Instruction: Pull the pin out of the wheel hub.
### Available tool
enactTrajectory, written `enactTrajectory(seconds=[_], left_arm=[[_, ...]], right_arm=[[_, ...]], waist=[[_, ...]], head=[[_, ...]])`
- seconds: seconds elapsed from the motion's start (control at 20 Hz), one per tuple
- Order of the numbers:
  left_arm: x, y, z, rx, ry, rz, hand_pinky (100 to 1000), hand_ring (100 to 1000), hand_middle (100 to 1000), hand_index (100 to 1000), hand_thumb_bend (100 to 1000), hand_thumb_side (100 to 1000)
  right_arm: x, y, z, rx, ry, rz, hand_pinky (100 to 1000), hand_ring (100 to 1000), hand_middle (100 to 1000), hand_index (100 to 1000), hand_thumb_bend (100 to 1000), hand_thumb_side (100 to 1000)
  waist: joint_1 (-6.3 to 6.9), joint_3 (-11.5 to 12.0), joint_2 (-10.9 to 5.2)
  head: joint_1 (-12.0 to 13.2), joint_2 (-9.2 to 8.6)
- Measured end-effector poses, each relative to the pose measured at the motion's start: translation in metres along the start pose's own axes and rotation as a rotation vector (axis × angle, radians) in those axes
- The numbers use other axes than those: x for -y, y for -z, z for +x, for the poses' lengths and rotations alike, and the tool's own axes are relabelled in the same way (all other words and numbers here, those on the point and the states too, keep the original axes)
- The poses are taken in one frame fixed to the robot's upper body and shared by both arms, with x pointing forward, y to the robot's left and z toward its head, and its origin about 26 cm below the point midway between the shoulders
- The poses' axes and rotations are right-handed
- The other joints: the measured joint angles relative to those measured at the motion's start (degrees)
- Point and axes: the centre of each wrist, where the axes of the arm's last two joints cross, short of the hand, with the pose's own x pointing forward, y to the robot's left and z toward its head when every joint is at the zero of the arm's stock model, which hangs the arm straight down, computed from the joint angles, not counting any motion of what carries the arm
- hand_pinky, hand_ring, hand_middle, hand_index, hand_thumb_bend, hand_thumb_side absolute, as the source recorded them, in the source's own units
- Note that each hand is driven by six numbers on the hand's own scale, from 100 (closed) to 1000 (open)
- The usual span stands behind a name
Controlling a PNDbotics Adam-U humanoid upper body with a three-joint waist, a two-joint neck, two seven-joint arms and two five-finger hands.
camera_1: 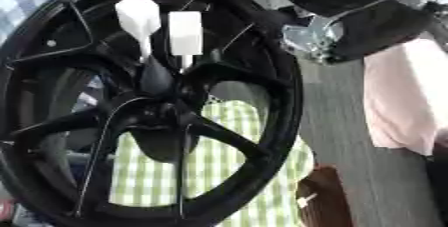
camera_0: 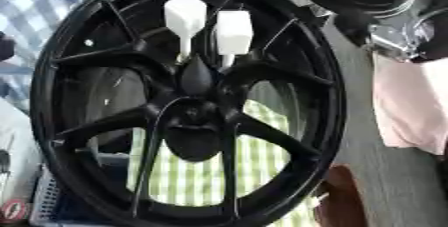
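Wheel hub: stood upright, nearest, filling the view.
Pins: left pin and right pin, white, both seated above centre; none pulled.
Right hand: beyond the rim, upper right; fingers' state untellable.

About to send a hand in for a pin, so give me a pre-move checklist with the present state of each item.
1. Pins seated in the hub: ok. Two white pins, the left pin and the right pin, stand with thin stems in the black wheel hub.
2. Pin heads clear to reach: ok. Nothing covers either head.
3. Pins apart from each other: ok. A narrow gap shows between the heads.
4. Right arm near the work: ok. It shows at the upper right, beside the wheel rim.
5. Right hand's fingers: cannot tell. The right hand shows at the upper right in both views, but its fingers' state is unclear.
6. Wheel held steady: cannot tell. Its support is not visible.
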Motion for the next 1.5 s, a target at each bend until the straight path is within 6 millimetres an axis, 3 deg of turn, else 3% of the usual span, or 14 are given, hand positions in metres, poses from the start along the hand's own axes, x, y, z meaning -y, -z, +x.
enactTrajectory(seconds=[0.35, 0.4, 0.45, 0.75, 1.0, 1.5], left_arm=[[0.0, -0.001, -0.001, -0.003, 0.002, 0.001, 728, 642, 582, 784, 100, 713], [-0.001, -0.001, -0.001, -0.004, 0.003, 0.001, 728, 642, 582, 784, 100, 713], [0.0, -0.001, -0.001, -0.005, 0.002, -0.001, 728, 642, 582, 784, 100, 713], [0.0, -0.002, -0.002, -0.011, 0.004, -0.007, 728, 641, 582, 784, 100, 714], [0.0, -0.002, -0.003, -0.014, 0.005, -0.007, 728, 641, 582, 784, 100, 714], [0.002, 0.0, -0.001, -0.006, 0.0, -0.009, 729, 640, 582, 784, 100, 717]], right_arm=[[0.006, 0.014, -0.003, -0.02, -0.049, 0.117, 901, 840, 793, 824, 255, 502], [0.007, 0.014, -0.004, -0.022, -0.05, 0.129, 903, 858, 811, 845, 343, 509], [0.008, 0.016, -0.005, -0.026, -0.05, 0.139, 903, 859, 813, 848, 347, 508], [0.022, 0.056, -0.008, -0.055, -0.047, 0.187, 905, 863, 817, 851, 340, 505], [0.018, 0.082, -0.029, -0.096, -0.022, 0.19, 907, 864, 818, 853, 333, 505], [0.001, 0.1, -0.066, -0.163, -0.028, 0.214, 907, 874, 832, 863, 393, 521]], waist=[[0.25, -0.42, 0.0], [0.25, -0.36, -0.02], [0.25, 0.12, -0.1], [-0.04, 0.77, -0.52], [-0.08, 0.83, -0.52], [-0.47, 1.83, 0.05]], head=[[0.07, 0.01], [0.01, 0.01], [-0.24, 0.01], [-1.09, -0.46], [-1.16, -0.8], [-1.77, -1.02]])
